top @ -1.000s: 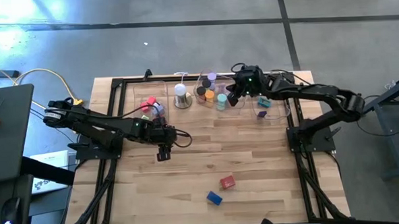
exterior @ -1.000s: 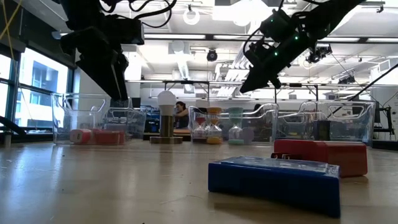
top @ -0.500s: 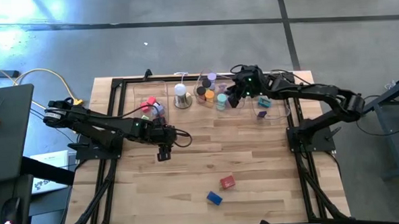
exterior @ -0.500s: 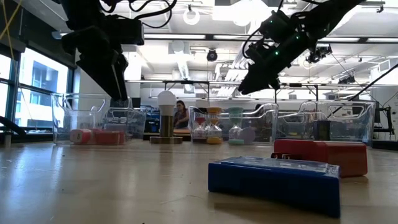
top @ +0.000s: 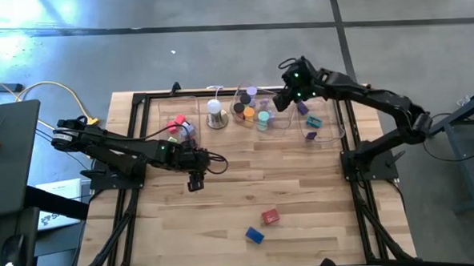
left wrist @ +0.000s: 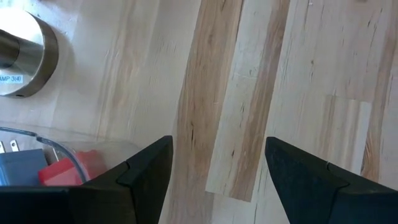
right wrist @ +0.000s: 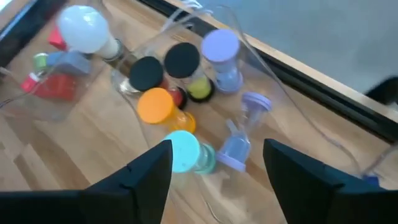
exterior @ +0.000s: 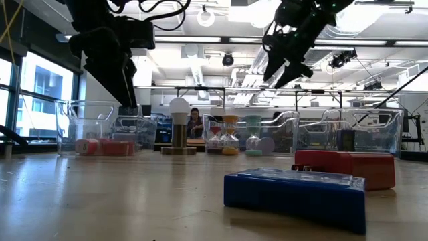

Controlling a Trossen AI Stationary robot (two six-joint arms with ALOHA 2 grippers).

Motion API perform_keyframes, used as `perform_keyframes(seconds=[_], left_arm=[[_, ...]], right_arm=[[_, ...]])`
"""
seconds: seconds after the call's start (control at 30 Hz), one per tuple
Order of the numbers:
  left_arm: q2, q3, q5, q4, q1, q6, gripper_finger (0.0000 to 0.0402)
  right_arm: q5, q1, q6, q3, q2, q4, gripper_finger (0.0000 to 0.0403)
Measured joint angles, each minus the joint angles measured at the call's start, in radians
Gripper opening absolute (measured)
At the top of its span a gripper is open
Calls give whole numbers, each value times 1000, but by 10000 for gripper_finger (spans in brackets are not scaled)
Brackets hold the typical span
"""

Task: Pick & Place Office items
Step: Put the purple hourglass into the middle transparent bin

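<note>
Evidently the right claw (top: pixel 288 99) hangs above the middle clear tray (right wrist: pixel 261 81) at the tabletop's far edge, its fingers spread with nothing between them. Below it the sand timers sit in that tray: lilac (right wrist: pixel 221 46), black (right wrist: pixel 182 59), orange (right wrist: pixel 155 104) and teal (right wrist: pixel 183 150), with a lilac one (right wrist: pixel 239 149) lying tipped over. The right claw has only just opened. The left claw (top: pixel 193 183) hovers over bare wood (left wrist: pixel 236 112), parted and empty. A red block (top: pixel 270 217) and a blue block (top: pixel 254 235) wait on the near tabletop (top: pixel 303 186), well apart from the trays. Next, one arm should reach for either block and close squarely on it.
</note>
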Motion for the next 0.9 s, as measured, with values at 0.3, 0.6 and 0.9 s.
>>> perform_keyframes(seconds=[0.3,0.6,0.9], left_arm=[[-2,0,-4,0,12,57,247],[-3,0,-6,22,96,60,247],[-3,0,-5,51,124,66,247]], right_arm=[[-21,-14,6,47,97,-100,235],[-9,-14,-56,47,101,11,235],[74,2,-19,47,137,-1,235]])
